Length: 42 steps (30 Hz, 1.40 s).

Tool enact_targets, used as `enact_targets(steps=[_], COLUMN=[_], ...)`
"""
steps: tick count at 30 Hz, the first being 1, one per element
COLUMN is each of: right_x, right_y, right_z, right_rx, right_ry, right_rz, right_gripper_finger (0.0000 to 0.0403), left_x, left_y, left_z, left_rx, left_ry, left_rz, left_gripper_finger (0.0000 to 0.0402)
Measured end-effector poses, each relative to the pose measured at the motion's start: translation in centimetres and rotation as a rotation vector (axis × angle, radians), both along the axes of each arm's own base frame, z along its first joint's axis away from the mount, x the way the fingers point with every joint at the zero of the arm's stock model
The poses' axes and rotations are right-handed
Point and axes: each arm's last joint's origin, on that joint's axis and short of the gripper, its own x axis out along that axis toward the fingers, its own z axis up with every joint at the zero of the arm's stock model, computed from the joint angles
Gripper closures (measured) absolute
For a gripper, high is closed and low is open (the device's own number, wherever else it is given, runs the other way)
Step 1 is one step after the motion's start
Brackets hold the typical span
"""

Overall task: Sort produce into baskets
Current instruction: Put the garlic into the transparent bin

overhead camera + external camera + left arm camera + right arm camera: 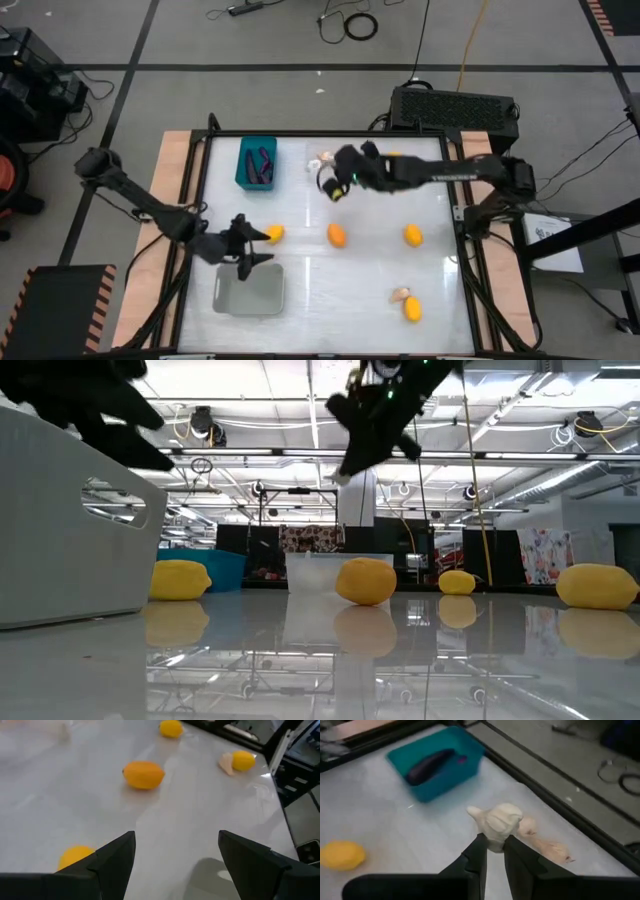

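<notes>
The right gripper (pixel 492 851) hangs above the far middle of the tabletop (pixel 330 275), its jaws pinching a pale garlic bulb (pixel 499 824) by its lower edge only. That is the weak spot as I see it: the bulb is round and most of it stands clear of the fingertips, so a quick swing could roll it out and send it down onto the tabletop. Just beyond it lie a few more pale bulbs (pixel 546 843) in what I take to be a clear basket, though its walls barely show; misjudging that rim could put the bulb outside it or knock the basket.

The teal basket (pixel 256 163) sits far left with dark eggplants (pixel 429 764) in it. A release there would mix the sorts.

The left gripper (pixel 245 252) hovers at the near left, jaws spread wide and empty, right over the far edge of the grey basket (pixel 249 292), with a yellow piece (pixel 274 233) just beside it. A careless descent could strike the basket wall or nudge that piece away. The other yellow pieces lie apart: one in the middle (pixel 337 235), one to the right (pixel 412 235), and one near right (pixel 411 309) touching a loose garlic bulb (pixel 399 295), which a grab might drag along.
</notes>
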Motion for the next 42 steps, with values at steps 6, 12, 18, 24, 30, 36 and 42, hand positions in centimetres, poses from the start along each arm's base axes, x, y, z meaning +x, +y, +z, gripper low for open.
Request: enact_targets(steps=[6, 12, 18, 24, 30, 36, 42], right_x=[0.0, 0.4, 0.5, 0.5, 0.4, -1.0, -3.3], right_y=[-4.5, -5.9, -6.4, -6.5, -7.1, -5.0, 0.9], right_z=[-2.7, -4.2, -4.7, -4.5, -4.1, -2.3, -0.1], right_rx=[0.159, 0.157, 0.104, 0.047, 0.025, 0.127, 0.32], right_ry=[0.047, 0.122, 0.176, 0.205, 0.181, 0.171, 0.192], right_rz=[-0.045, 0.032, 0.087, 0.153, 0.149, 0.16, 0.154], right_gripper_finger=[0.0351, 0.0342, 0.0319, 0.0296, 0.0277, 0.0273, 0.0273], left_x=[-0.9, -0.6, -0.2, 0.0, 0.9, 1.5, 2.4], left_y=[-1.3, -0.7, 0.0, 1.6, 3.8, 5.0, 6.2], left_z=[0.7, 0.9, 0.7, -0.2, -0.2, -0.3, 0.5], left_rx=[0.088, 0.13, 0.144, 0.285, 0.353, 0.322, 0.319], left_ry=[-0.037, -0.036, -0.029, -0.018, 0.013, 0.075, 0.118], left_rz=[0.035, 0.098, 0.149, 0.274, 0.381, 0.306, 0.123], left_gripper_finger=[0.0112, 0.0112, 0.0112, 0.0112, 0.0112, 0.0112, 0.0112])
